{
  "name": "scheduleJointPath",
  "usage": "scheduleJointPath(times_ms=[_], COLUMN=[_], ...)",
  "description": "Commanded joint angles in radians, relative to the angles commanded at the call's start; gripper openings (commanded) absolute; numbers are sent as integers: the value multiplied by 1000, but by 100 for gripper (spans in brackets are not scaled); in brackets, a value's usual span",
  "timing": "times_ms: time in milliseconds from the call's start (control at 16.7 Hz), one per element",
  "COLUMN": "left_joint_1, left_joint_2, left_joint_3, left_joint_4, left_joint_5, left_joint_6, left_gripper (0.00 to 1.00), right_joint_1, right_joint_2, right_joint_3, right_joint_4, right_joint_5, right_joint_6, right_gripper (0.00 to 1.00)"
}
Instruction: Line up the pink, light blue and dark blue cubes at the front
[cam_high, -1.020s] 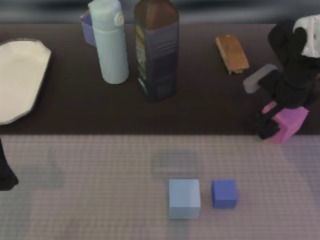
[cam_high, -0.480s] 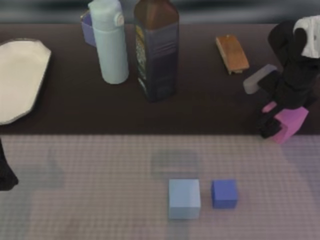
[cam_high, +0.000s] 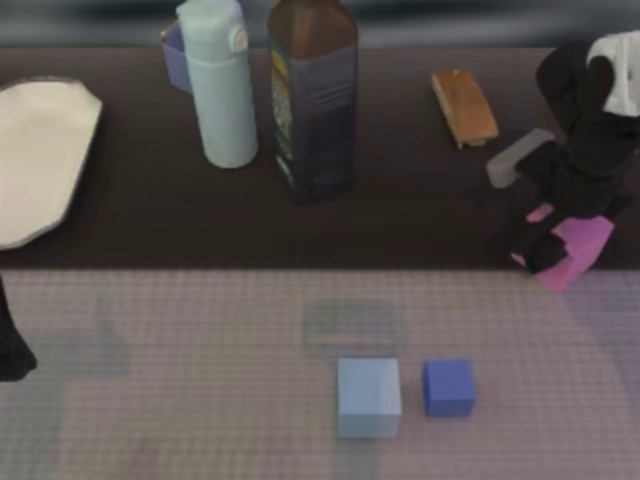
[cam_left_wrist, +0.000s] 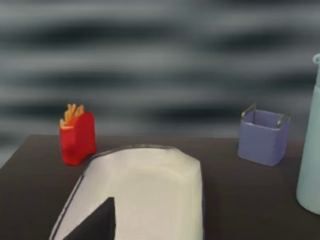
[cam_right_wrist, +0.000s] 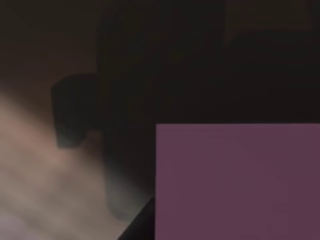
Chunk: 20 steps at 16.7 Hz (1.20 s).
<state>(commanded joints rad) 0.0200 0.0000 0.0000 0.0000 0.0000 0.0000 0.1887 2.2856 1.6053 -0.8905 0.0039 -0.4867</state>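
Pink cube (cam_high: 578, 250) clamped in right gripper (cam_high: 550, 243) at mat edge, bound for the row beside light blue cube (cam_high: 368, 397). Left gripper's state: cannot tell.

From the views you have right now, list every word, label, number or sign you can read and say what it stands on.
No text can be read in any view.
dark brown bottle: a label down its side, too blurred to read.
red fries carton: no marking shows.
pink cube in the right gripper, light blue cube, dark blue cube: plain.
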Motion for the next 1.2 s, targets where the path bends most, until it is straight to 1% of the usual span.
scheduleJointPath(times_ms=[60,600,720,1020,1200], left_joint_1=[0,0,0,0,0], left_joint_2=[0,0,0,0,0], left_joint_3=[0,0,0,0,0], left_joint_4=[0,0,0,0,0], left_joint_5=[0,0,0,0,0], left_joint_6=[0,0,0,0,0], left_gripper=[100,100,100,100,100], right_joint_1=[0,1,4,10,10], right_joint_2=[0,-11,-22,-84,-97], right_joint_3=[0,4,31,132,146], right_joint_4=[0,-8,-46,-217,-237], right_joint_5=[0,-3,-5,-4,-3], right_joint_6=[0,3,1,0,1], right_gripper=[0,0,0,0,0])
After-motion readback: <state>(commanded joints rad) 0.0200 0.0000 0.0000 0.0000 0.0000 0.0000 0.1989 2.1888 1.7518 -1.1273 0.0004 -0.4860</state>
